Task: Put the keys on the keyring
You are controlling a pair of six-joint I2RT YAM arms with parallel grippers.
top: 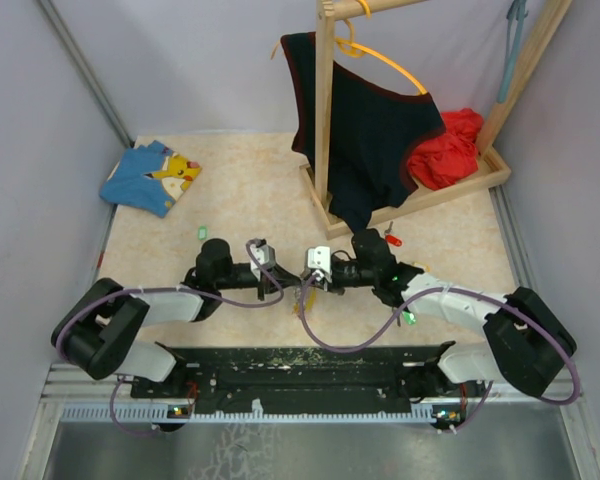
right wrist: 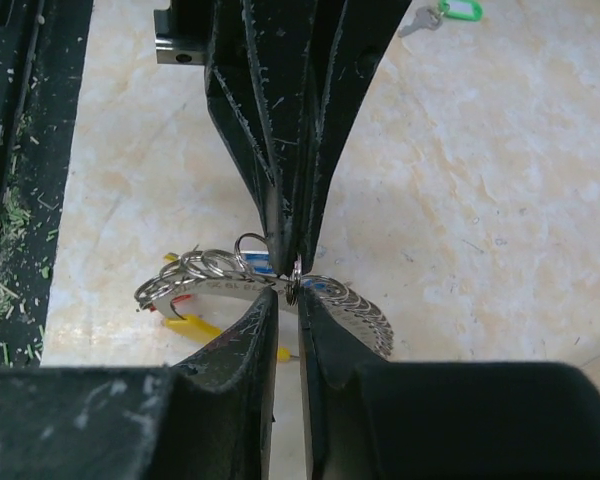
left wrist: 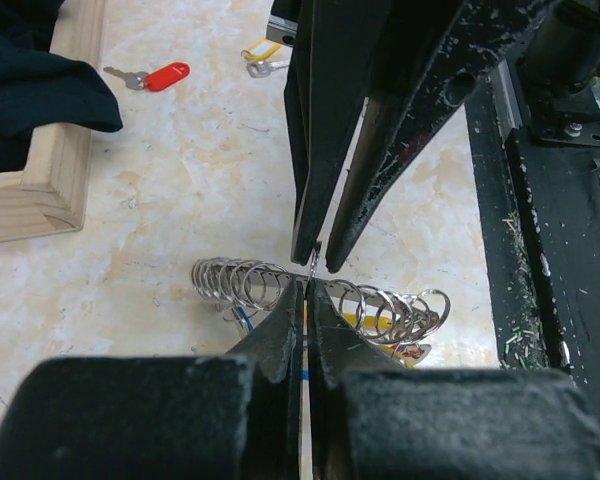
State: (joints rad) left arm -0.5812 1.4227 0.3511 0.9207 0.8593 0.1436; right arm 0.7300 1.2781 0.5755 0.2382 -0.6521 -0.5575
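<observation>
One keyring (left wrist: 380, 305): silver split rings threaded on a curved metal band, too overlapped for us to count. Small blue, red and yellow bits hang under it. It sits at the table's (top: 250, 190) middle, toward the near edge, strung sideways between the two grippers. We cannot tell if the low rings touch the surface.

Two grippers, tip to tip:
- The left gripper (left wrist: 308, 288) has its fingers drawn almost together, pinching a ring wire.
- The right gripper (left wrist: 316, 258) comes in from the opposite side, also narrow, slightly open around a ring just beside the left gripper's tips.
- In the right wrist view one ring stands upright in that slim gap.

We count four loose keys, each silver with one coloured head, none on the ring:
- The red key (left wrist: 155, 77) lies flat near the corner of the wooden rack (top: 325, 120).
- The yellow key (left wrist: 258, 55) lies a little way from the red one, partly hidden behind the right gripper.
- One green key (top: 202, 232) lies well apart on the left side, beyond the left arm; another lies by the right arm.

Further out:
- One dark garment (top: 365, 130) hangs from one orange hanger (top: 395, 60) on the rack.
- One red cloth (top: 450, 150) is bunched on the rack's base.
- One blue cloth (top: 145, 180) with a yellow print lies in the far left corner.
</observation>
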